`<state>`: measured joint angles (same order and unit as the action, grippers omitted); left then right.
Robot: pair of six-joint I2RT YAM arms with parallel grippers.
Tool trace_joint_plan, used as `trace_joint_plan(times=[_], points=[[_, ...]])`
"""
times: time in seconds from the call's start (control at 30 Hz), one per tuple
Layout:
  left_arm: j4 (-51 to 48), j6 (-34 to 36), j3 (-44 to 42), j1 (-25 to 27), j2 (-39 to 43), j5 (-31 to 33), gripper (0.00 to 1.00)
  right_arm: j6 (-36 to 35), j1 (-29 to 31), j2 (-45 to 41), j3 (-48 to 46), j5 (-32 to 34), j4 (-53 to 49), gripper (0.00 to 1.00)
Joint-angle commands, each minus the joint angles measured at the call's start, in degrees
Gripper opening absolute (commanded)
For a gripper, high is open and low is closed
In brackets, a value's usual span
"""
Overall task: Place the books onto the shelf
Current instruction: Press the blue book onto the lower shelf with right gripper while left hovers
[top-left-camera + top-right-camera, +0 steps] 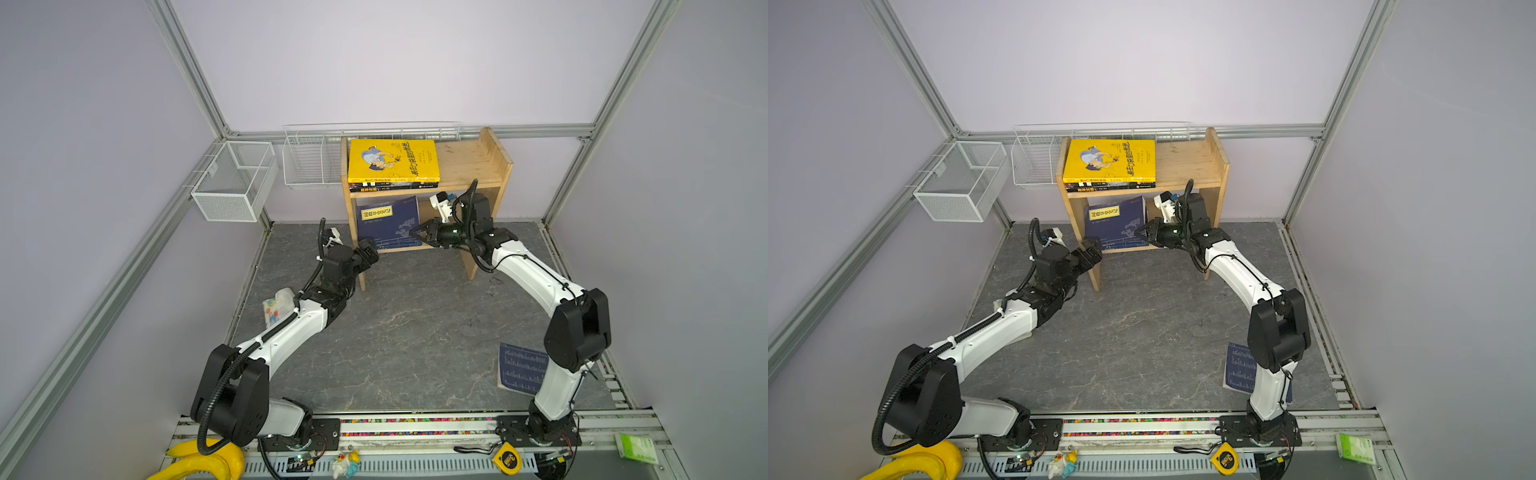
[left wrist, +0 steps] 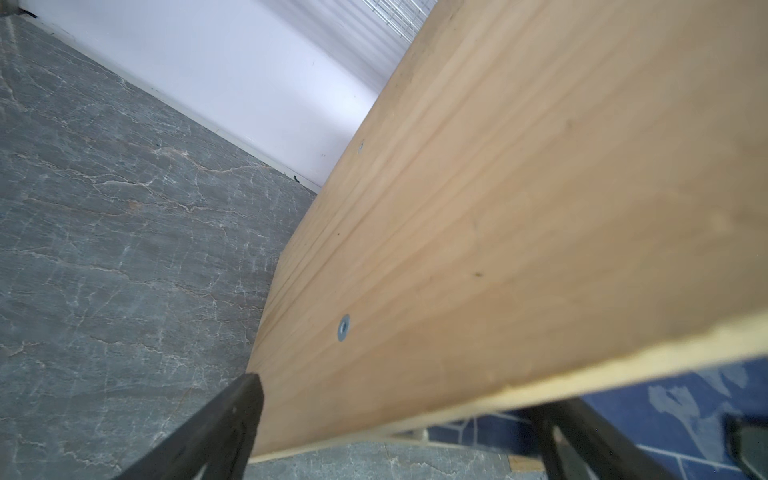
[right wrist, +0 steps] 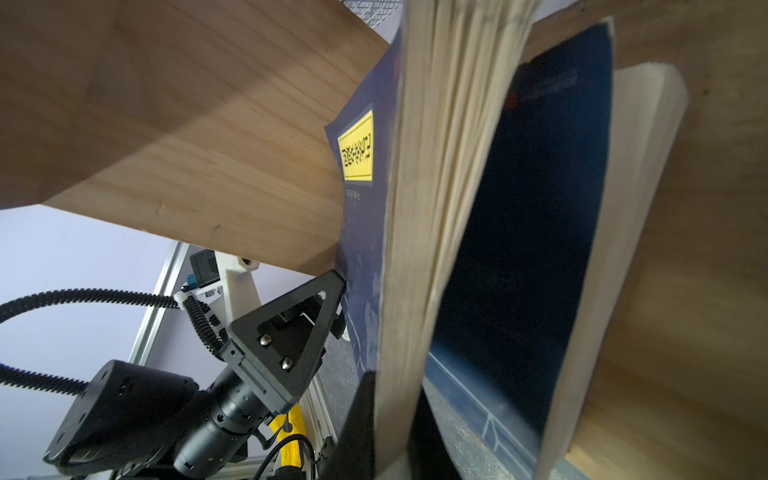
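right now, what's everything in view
shelf: one, pine, table's back
yellow book: one, yellow, tops upper-tier stack
dark books: count unclear, dark spines, under it
held navy book: one, navy, lower tier
second navy book: one, navy, beside it
loose navy book: one, navy, table, front right
wire baskets: two, white, back left
tape measure: one, yellow, front edge
left gripper: one, black, open astride shelf's left panel
right gripper: one, black, shut on held navy book

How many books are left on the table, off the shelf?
1. A navy book lies flat on the table at the near right, partly behind the right arm. Others could be hidden under the arms.
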<state>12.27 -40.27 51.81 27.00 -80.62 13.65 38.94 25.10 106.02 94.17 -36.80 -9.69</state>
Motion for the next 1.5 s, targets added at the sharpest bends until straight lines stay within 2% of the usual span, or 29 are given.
trace_joint_plan(times=[0.0,0.07,0.33,0.53,0.9,1.1,1.27,1.47], points=[[-3.43,-0.59,0.57,-0.28,-2.41,2.94,0.98,-1.74,0.21,2.7,0.2,3.73,-1.97,0.14],[-4.45,-2.04,0.65,-0.29,-2.69,3.68,0.98,-2.0,0.15,2.62,0.22,4.44,-2.26,0.16],[-6.03,-4.84,-0.35,-0.28,-1.93,4.72,0.97,-3.08,0.27,1.76,0.57,8.6,-2.96,0.38],[-5.6,-5.17,-0.65,-0.27,-1.21,4.23,0.97,-4.27,0.53,0.28,0.43,11.02,-3.18,0.44],[-4.71,-5.43,-0.15,-0.29,-1.47,3.33,0.97,-11.39,0.73,-5.36,-1.16,22.78,-7.08,0.52],[-1.51,-4.44,-0.53,-0.29,-0.61,0.78,0.98,-12.72,0.73,-6.69,-2.35,20.42,-6.12,0.53],[10.4,-0.52,-4.66,-0.29,3.68,-5.58,1.0,-15.37,0.78,-8.84,-4.2,16.78,-5.29,0.53],[17.11,2.51,-9.14,-0.29,10.59,-13.07,1.0,-17.53,0.73,-13.58,-10.31,15.17,-5.2,0.6]])
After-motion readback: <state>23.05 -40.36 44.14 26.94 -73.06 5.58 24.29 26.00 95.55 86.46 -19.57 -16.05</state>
